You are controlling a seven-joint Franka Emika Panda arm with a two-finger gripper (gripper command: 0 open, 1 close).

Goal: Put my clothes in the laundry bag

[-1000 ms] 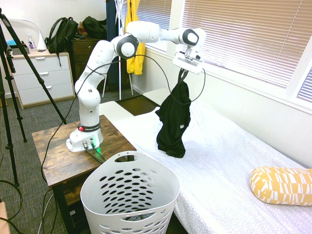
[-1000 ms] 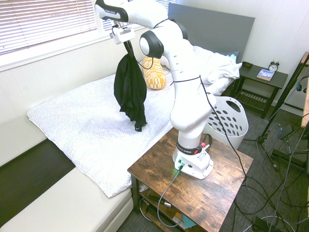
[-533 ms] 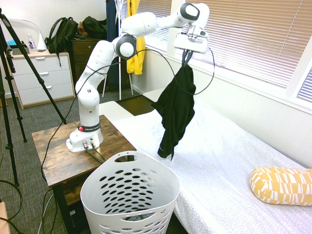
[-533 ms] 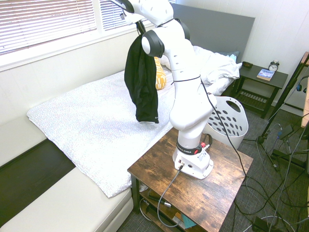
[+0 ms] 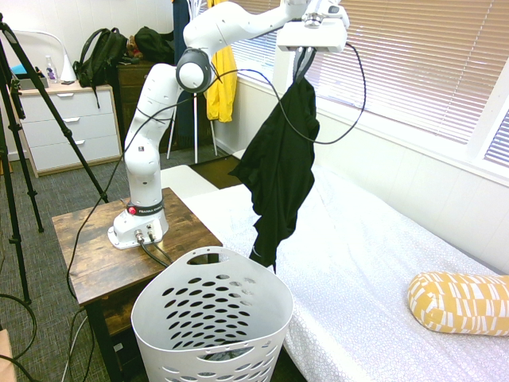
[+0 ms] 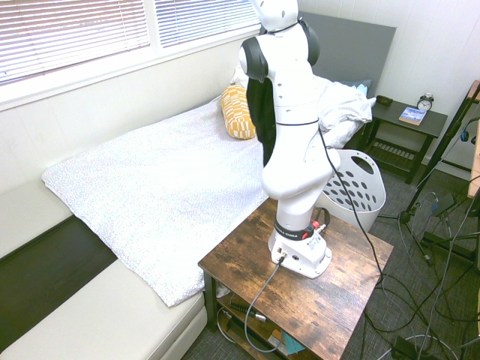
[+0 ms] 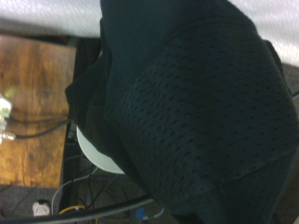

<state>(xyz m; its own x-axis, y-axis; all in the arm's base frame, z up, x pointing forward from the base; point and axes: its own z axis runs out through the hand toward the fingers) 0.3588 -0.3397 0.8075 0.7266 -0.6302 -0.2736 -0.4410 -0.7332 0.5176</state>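
Carry step. Gripper clamped on the top of the black shirt, which hangs high over the bed, hem near the laundry basket rim. Next, probably: swing over the basket, lower, release.

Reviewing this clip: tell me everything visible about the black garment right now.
The black garment is a thin, floppy piece of clothing; the wrist view shows a fine mesh weave with tiny holes and a plainer hem band. It hangs full length from the gripper, whose fingers are shut on its top edge, bunched narrow there and spreading below. It is clear of the white bed cover. Its lowest tip hangs at about the rim of the laundry basket, toward the bed side. In the second exterior view the arm hides most of it.
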